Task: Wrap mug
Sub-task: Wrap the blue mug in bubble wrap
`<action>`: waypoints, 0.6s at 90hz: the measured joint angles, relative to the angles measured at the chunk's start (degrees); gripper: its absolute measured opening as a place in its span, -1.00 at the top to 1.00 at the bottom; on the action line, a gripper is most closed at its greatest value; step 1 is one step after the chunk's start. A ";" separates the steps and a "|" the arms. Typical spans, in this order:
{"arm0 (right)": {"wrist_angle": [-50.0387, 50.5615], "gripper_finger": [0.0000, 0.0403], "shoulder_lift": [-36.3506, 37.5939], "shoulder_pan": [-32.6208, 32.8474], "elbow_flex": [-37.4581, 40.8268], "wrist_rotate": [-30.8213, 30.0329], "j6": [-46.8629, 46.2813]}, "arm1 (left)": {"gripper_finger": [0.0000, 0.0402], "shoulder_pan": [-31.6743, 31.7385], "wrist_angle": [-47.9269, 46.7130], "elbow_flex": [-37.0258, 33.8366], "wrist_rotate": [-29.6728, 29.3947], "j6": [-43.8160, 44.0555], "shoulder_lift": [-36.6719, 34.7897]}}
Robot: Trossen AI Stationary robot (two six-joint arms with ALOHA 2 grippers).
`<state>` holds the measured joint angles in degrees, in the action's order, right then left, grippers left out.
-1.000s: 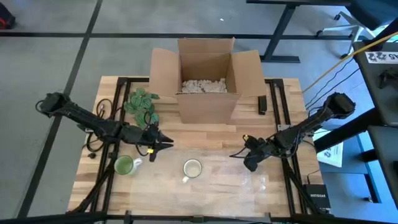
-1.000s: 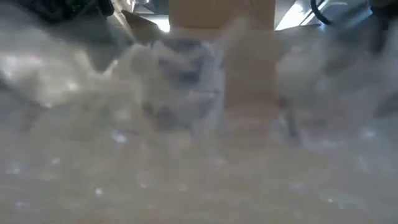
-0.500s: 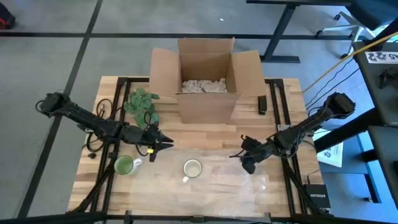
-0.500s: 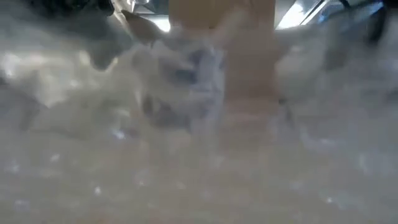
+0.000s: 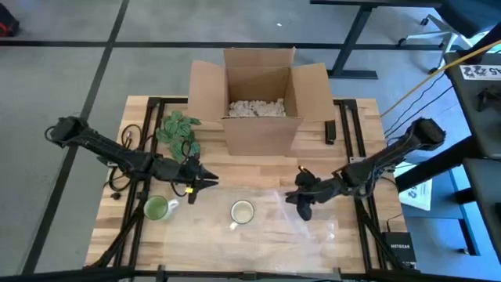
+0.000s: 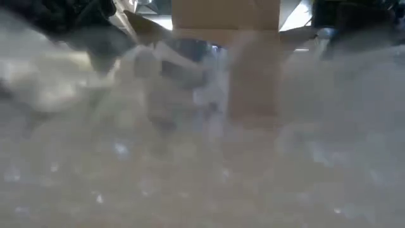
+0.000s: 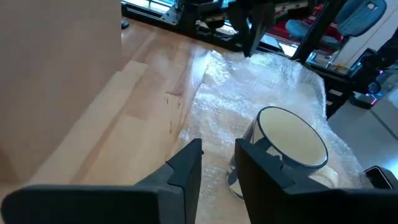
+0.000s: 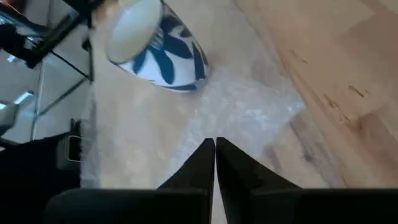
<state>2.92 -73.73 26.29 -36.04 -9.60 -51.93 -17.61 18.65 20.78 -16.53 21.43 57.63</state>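
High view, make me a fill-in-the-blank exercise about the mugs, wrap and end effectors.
1. The white ceramic mug with blue leaves stands ____ the clear bubble wrap sheet.
2. The glossy green mug stands on the ____ arm's side of the white mug.
3. The right end effector is ____ on the wrap's edge.
4. The left end effector waits ____ near the white mug.
Missing: on; left; shut; open.
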 joint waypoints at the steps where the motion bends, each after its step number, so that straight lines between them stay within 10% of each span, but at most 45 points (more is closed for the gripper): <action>1: -0.52 1.00 -0.52 -0.18 -0.21 0.33 0.29 | 0.61 -0.03 0.00 0.00 0.00 0.00 0.00; 54: -5.75 0.96 -13.86 -3.85 -9.96 11.38 9.28 | 0.61 -1.03 -2.88 -0.03 0.04 0.62 0.00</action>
<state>-2.83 -87.59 22.44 -46.00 1.78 -42.65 -18.64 15.77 20.75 -16.50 22.05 57.63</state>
